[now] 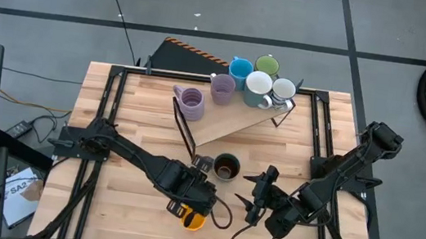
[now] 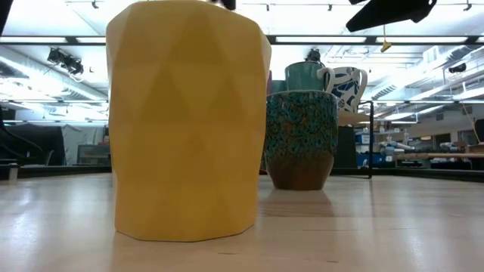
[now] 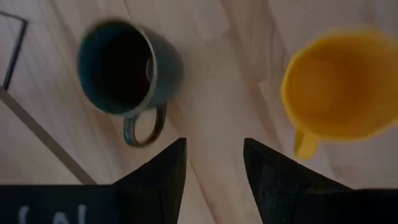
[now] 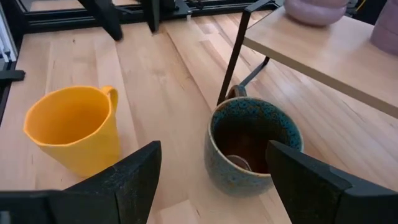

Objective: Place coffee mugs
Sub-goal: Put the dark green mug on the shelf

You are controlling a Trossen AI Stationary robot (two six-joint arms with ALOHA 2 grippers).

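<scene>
The orange mug (image 1: 194, 219) stands upright on the table near its near edge, large in the low view (image 2: 189, 121). The dark mug with a brown inside (image 1: 226, 167) stands upright a little farther back (image 2: 300, 140). My left gripper (image 1: 204, 188) hovers open above the bare wood between these two mugs (image 3: 214, 146). My right gripper (image 1: 255, 195) is open wide just to their right, tilted down and pointing toward the table's left (image 4: 213, 149). The blue (image 1: 241, 71), green (image 1: 267, 65), white (image 1: 257, 88), pale (image 1: 284, 90) and two lavender mugs (image 1: 190, 102) (image 1: 222, 88) stand on a raised shelf.
The shelf is a wooden board (image 1: 233, 122) on thin black legs (image 4: 233, 59) across the table's far middle; its near edge lies just behind the dark mug. Black frame rails (image 1: 109, 97) run along the table's left and right sides. Bare wood lies at the table's left.
</scene>
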